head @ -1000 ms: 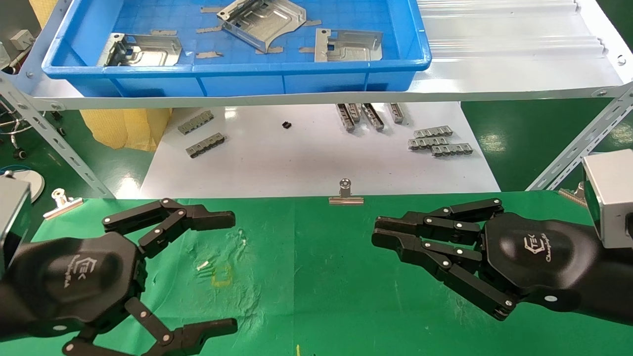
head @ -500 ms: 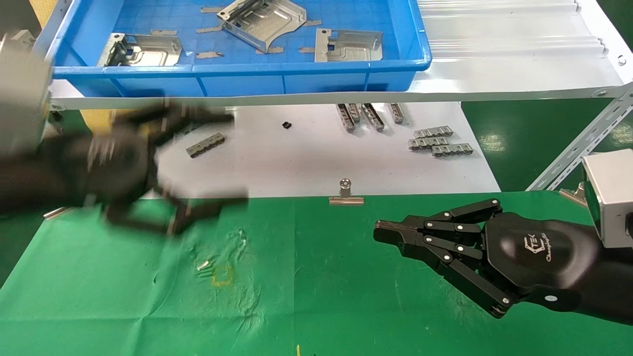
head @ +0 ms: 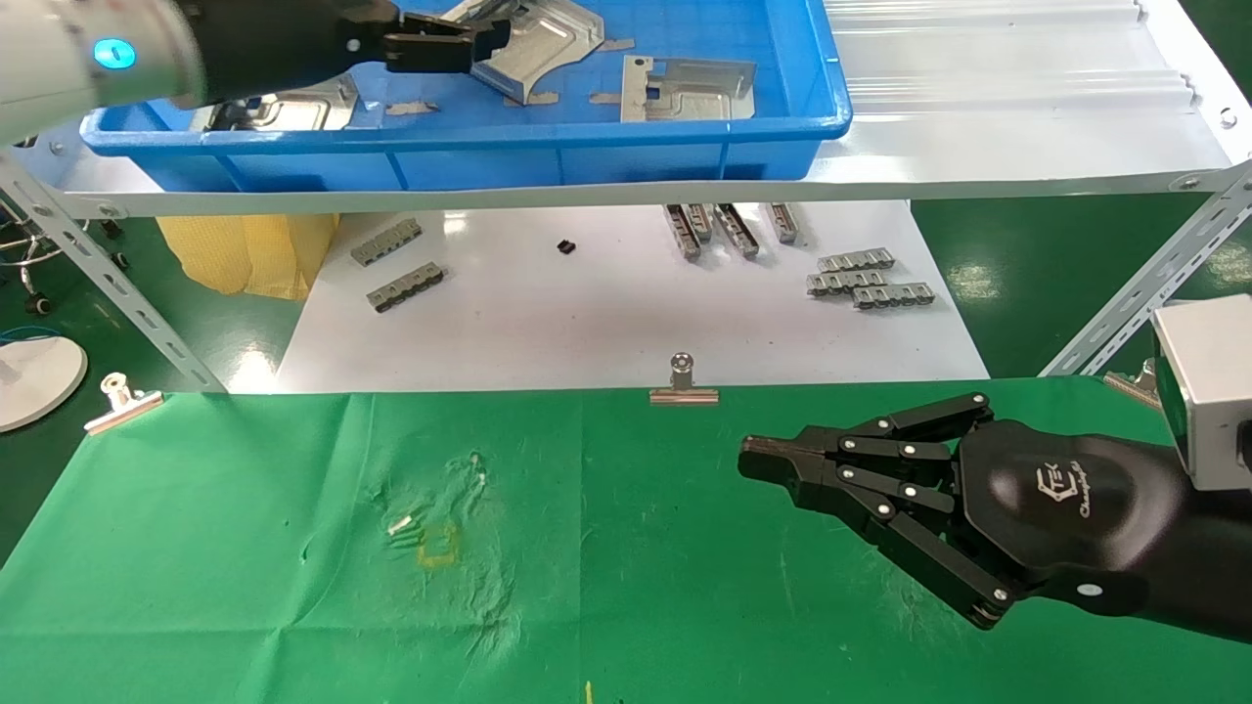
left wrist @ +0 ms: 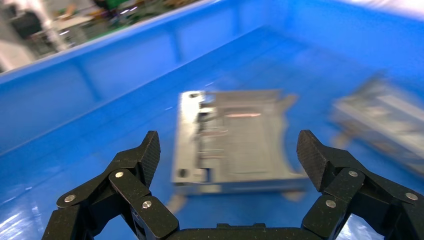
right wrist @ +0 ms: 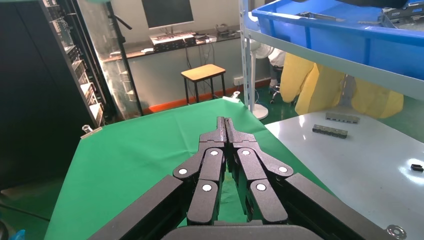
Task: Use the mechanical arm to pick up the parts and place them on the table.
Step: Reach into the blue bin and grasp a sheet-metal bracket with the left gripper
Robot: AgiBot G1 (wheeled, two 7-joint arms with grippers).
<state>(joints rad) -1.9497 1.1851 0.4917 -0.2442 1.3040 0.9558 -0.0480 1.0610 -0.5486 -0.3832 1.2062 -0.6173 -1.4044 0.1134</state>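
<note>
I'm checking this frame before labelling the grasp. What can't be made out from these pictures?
- Head view: the left hand over the blue bin covers part of the middle part; the arm hides the upper edge of the left part.
- Head view: the frame's top edge cuts off the bin's far side.
- Left wrist view: a second part is blurred; contact between open fingers and the part is unclear.

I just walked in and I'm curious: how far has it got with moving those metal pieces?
Nothing looks delivered yet: the green table holds no parts. The left gripper hangs open inside the blue bin, over one part. Three parts remain in the bin. The right gripper sits shut over the table.
</note>
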